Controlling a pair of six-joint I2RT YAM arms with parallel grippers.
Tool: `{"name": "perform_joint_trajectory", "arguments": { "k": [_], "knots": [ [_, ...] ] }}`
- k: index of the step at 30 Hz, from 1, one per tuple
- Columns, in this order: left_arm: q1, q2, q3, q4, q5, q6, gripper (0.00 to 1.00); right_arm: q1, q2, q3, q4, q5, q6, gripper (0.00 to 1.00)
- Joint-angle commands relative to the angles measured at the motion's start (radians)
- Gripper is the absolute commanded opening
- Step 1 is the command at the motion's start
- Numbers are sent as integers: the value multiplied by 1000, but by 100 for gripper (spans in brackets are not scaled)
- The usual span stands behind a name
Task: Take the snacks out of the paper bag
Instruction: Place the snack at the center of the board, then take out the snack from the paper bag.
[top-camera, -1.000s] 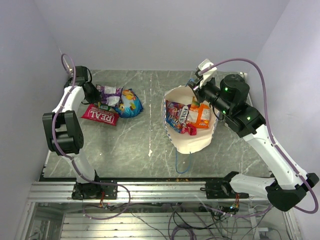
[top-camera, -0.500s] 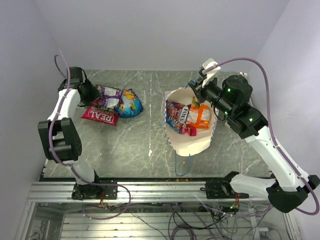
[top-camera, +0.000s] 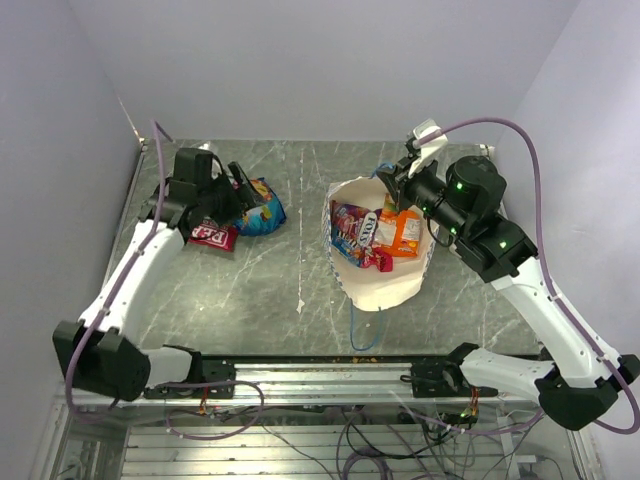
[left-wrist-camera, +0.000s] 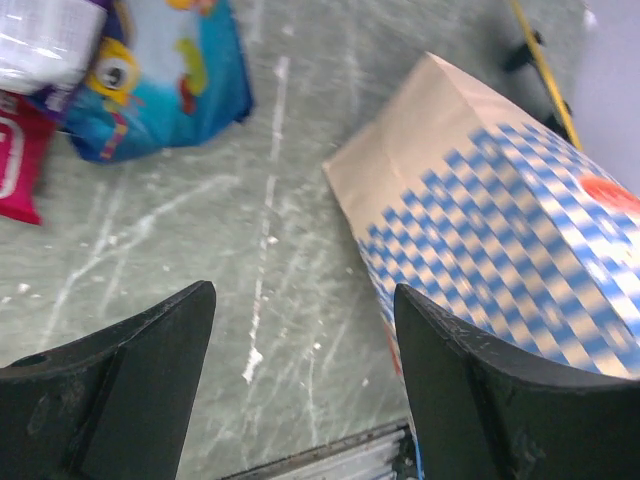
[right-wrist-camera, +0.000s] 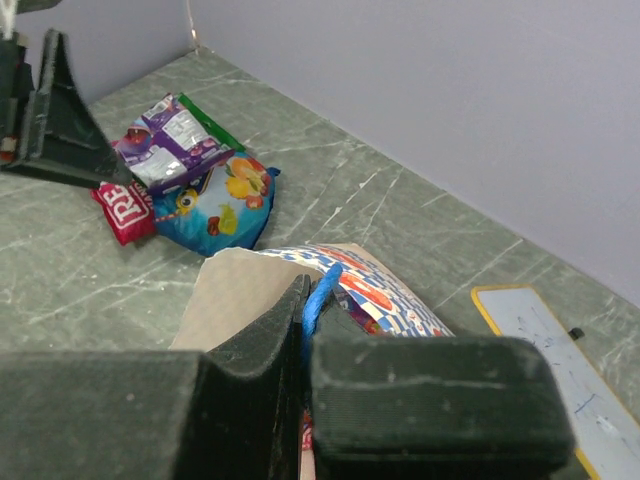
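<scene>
The paper bag (top-camera: 385, 292) stands upright mid-table with its mouth facing up toward the camera. Snacks inside it show as a blue-red packet (top-camera: 350, 228), an orange packet (top-camera: 405, 230) and a small red candy (top-camera: 378, 260). My right gripper (top-camera: 392, 178) is shut on the bag's blue cord handle (right-wrist-camera: 322, 290) at the far rim. My left gripper (top-camera: 240, 195) hangs open and empty over the table (left-wrist-camera: 305, 290), left of the checkered bag (left-wrist-camera: 500, 200). Beside it lie the red "REAL" packet (top-camera: 212, 236), a blue packet (top-camera: 262, 205) and a purple packet (right-wrist-camera: 170, 140).
The bag's other blue cord handle (top-camera: 365, 330) trails toward the metal rail at the near table edge (top-camera: 320, 365). A white board with a yellow border (right-wrist-camera: 560, 350) lies at the far right. Walls close in on the left, back and right.
My left gripper has opened, left the purple packet in the far-left corner and swung right toward the bag. The right gripper keeps its hold on the handle, barely shifted.
</scene>
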Motion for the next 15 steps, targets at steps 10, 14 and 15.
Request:
{"name": "perform_joint_trajectory", "arguments": {
  "k": [10, 14, 15],
  "knots": [
    [-408, -290, -112, 205, 13, -60, 83, -2, 28, 75, -55, -7, 86, 0],
    [-640, -235, -91, 299, -98, -19, 81, -3, 15, 64, -29, 4, 98, 0],
    [-700, -207, -73, 318, -129, 3, 81, -3, 11, 63, -22, 6, 101, 0]
  ]
}}
